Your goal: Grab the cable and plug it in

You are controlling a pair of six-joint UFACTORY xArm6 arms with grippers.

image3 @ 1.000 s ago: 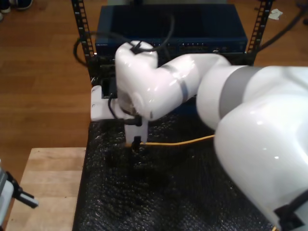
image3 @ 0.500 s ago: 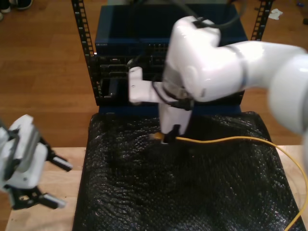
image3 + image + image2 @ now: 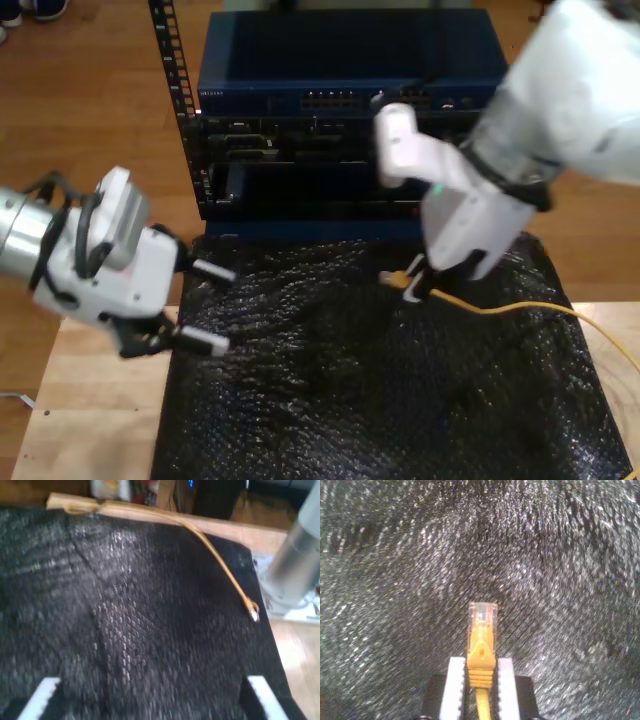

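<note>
My second gripper is clamped on the thin yellow-orange network cable just behind its clear plastic plug tip, above the black bubble-wrap mat. My first gripper hangs spread apart at the mat's edge, exterior view's left.
</note>
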